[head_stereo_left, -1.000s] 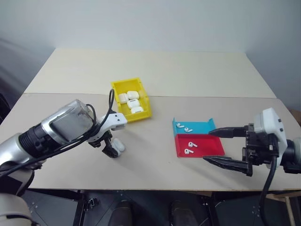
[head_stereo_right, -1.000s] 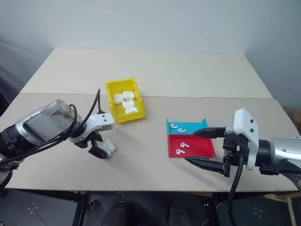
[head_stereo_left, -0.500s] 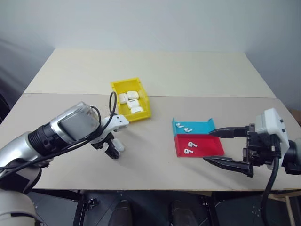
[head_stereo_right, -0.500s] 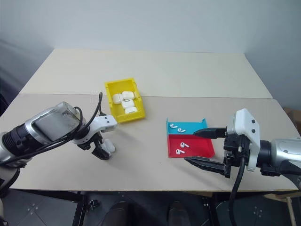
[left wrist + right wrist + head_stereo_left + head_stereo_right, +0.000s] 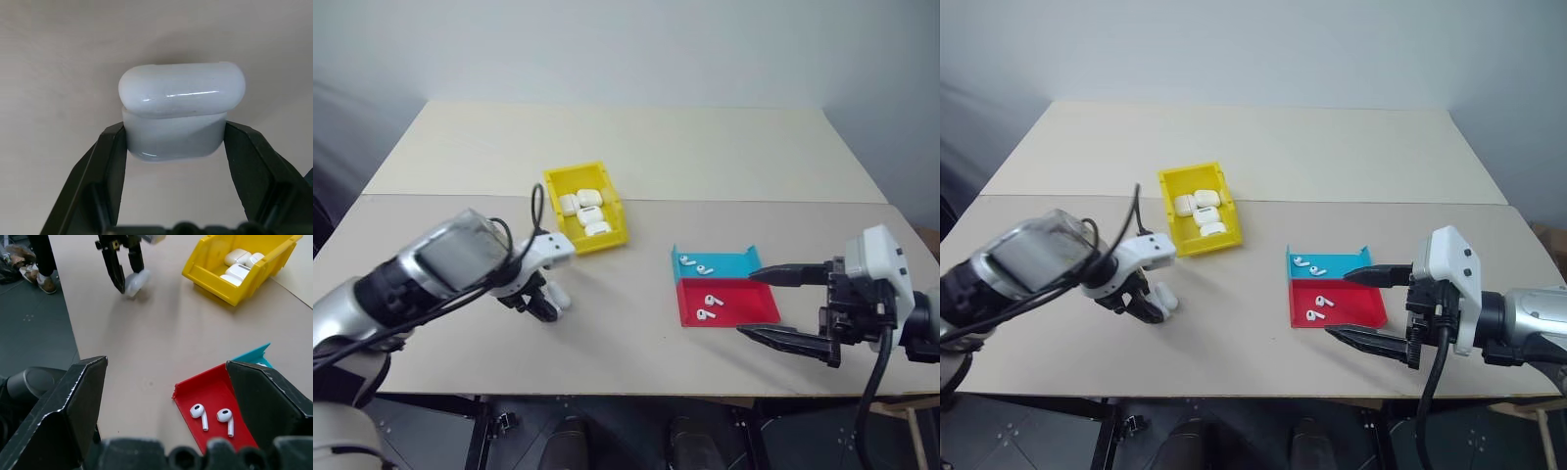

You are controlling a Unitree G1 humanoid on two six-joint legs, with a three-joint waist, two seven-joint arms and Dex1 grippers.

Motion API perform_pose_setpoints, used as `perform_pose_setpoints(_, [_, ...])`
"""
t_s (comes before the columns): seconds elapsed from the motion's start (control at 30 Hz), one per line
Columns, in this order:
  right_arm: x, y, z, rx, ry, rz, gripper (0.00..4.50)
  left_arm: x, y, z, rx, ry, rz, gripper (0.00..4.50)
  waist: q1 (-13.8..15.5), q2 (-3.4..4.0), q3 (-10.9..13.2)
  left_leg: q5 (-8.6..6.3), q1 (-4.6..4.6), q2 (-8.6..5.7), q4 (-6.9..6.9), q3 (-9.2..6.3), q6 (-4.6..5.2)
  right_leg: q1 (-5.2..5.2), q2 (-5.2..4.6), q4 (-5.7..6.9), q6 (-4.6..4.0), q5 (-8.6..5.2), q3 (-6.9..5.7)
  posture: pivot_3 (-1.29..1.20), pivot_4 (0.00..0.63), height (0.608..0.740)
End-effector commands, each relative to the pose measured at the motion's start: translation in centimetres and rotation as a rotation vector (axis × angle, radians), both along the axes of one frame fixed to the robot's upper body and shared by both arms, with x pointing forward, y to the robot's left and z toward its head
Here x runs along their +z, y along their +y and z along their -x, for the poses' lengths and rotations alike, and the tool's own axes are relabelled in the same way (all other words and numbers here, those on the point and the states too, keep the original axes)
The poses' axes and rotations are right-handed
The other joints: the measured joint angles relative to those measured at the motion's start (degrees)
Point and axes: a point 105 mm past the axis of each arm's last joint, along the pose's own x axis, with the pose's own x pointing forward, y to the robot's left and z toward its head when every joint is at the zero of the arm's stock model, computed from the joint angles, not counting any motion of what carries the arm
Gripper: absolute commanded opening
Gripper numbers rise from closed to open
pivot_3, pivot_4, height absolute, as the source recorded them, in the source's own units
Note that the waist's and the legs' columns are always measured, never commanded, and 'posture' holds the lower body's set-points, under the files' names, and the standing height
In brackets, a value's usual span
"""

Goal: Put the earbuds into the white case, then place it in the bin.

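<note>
Gripping the white case (image 5: pixel 181 115) between its fingers, the left claw (image 5: pixel 541 303) holds it; right claw (image 5: pixel 790 305) gapes wide.

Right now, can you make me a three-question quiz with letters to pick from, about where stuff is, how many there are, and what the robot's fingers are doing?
1. Where does the yellow bin stand?
A. On the table
B. On the floor
C. On the red tray

2. How many earbuds lie in the red tray?
A. None
B. Two
C. Five

3. What do the fingers of the left gripper do?
A. Hang over the yellow bin
B. Pinch an earbud
C. Sit on either side of a white case

Answers:
1 A: the bin sits on the tabletop, behind the two trays.
2 B: a pair of white earbuds lies on the red floor.
3 C: the left wrist view shows one black finger at each side of the case.
</note>
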Motion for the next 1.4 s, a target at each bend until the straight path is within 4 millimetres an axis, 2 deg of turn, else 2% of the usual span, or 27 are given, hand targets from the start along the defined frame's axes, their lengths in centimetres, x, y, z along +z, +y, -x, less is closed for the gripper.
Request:
perform_pose_setpoints(0.03, [0.9, -0.1, -0.1, 0.007, -0.060, -0.005, 4.50, 3.6, 0.6, 0.0, -0.081, -0.158, 0.136, 2.73, 0.0, 0.00, 0.0, 0.00, 0.00, 0.00, 0.00, 0.01, 0.00, 0.00, 0.00, 0.00, 0.00, 0.00, 0.00, 0.00, 0.150, 0.740])
perform_pose_setpoints(0.1, [1.0, -0.2, -0.2, 0.006, -0.066, -0.008, 4.50, 4.6, 1.3, 0.3, -0.111, -0.212, 0.219, 2.73, 0.0, 0.01, 0.0, 0.00, 0.01, 0.00, -0.01, 0.03, 0.00, 0.00, 0.00, -0.02, 0.00, 0.00, 0.01, 0.00, 0.150, 0.740])
perform_pose_setpoints(0.17, [1.1, -0.3, -0.5, 0.005, -0.078, -0.011, 4.50, 6.2, 1.3, 0.8, -0.176, -0.302, 0.376, 2.73, 0.1, 0.01, 0.0, 0.00, 0.02, 0.01, 0.00, 0.02, 0.00, 0.01, -0.01, 0.02, 0.00, 0.00, -0.01, 0.00, 0.150, 0.740])
perform_pose_setpoints(0.37, [1.6, -0.6, -1.6, 0.012, -0.108, -0.017, 4.50, 9.0, -0.4, 1.9, -0.358, -0.599, 0.759, 2.73, 0.6, 0.01, 0.0, 0.00, 0.06, 0.02, 0.10, 0.03, -0.01, 0.13, -0.02, 0.01, 0.00, 0.00, -0.07, 0.00, 0.150, 0.740])
perform_pose_setpoints(0.5, [1.9, -0.6, -2.4, 0.026, -0.129, -0.010, 4.50, 9.4, -2.6, 3.2, -0.539, -0.549, 0.934, 2.73, 0.5, 0.01, 0.0, 0.00, 0.06, 0.02, 0.12, 0.03, -0.01, 0.15, -0.02, 0.01, 0.01, 0.02, -0.06, 0.00, 0.150, 0.740])
perform_pose_setpoints(0.63, [2.3, -0.7, -3.2, 0.028, -0.142, -0.005, 4.50, 9.6, -3.7, 4.0, -0.635, -0.520, 1.038, 2.73, 0.1, 0.02, 0.0, 0.00, 0.06, 0.02, 0.11, 0.03, 0.00, 0.13, -0.02, 0.00, 0.02, 0.02, -0.05, 0.00, 0.150, 0.740])
perform_pose_setpoints(0.73, [2.1, -0.8, -3.5, 0.027, -0.138, 0.003, 4.50, 9.7, -4.2, 4.1, -0.672, -0.573, 1.099, 2.73, 0.0, 0.02, 0.0, -0.01, 0.06, 0.02, 0.11, 0.03, 0.01, 0.14, -0.02, -0.01, 0.02, 0.03, -0.05, 0.00, 0.150, 0.740])
perform_pose_setpoints(0.8, [1.6, -0.7, -3.7, 0.026, -0.125, 0.040, 4.50, 9.2, -4.2, 5.3, -0.759, -0.562, 1.145, 2.73, -0.1, 0.03, 0.0, -0.01, 0.07, 0.02, 0.12, 0.04, 0.01, 0.14, -0.02, 0.01, 0.03, 0.03, -0.05, 0.00, 0.150, 0.740])
perform_pose_setpoints(0.9, [0.9, -0.8, -4.2, 0.013, -0.108, 0.101, 4.50, 8.9, -4.3, 5.9, -0.801, -0.542, 1.181, 2.73, -0.2, 0.04, 0.0, -0.01, 0.09, 0.02, 0.08, 0.05, 0.01, 0.14, -0.02, 0.00, 0.03, 0.03, -0.04, 0.00, 0.150, 0.740])
perform_pose_setpoints(1.23, [-0.8, 0.0, -6.1, -0.022, -0.003, 0.353, 4.50, 7.4, -4.8, 6.5, -0.941, -0.492, 1.127, 2.73, -0.1, 0.07, 0.0, -0.01, 0.10, 0.02, 0.09, 0.08, 0.02, 0.12, -0.02, -0.02, 0.03, 0.03, -0.01, 0.00, 0.150, 0.740])
perform_pose_setpoints(1.33, [-1.4, 0.1, -6.2, -0.024, 0.034, 0.438, 3.95, 7.1, -5.4, 6.7, -0.974, -0.471, 1.138, 2.73, 0.0, 0.07, 0.0, -0.01, 0.06, 0.02, 0.09, 0.07, 0.02, 0.09, -0.02, -0.03, 0.03, 0.03, -0.02, 0.00, 0.150, 0.740])
perform_pose_setpoints(1.4, [-1.9, 0.0, -6.6, -0.047, 0.058, 0.482, 3.26, 6.9, -5.6, 6.7, -0.996, -0.456, 1.120, 2.73, 0.0, 0.07, 0.0, -0.01, 0.06, 0.02, 0.09, 0.07, 0.02, 0.08, -0.02, -0.04, 0.03, 0.03, -0.02, 0.00, 0.150, 0.740])
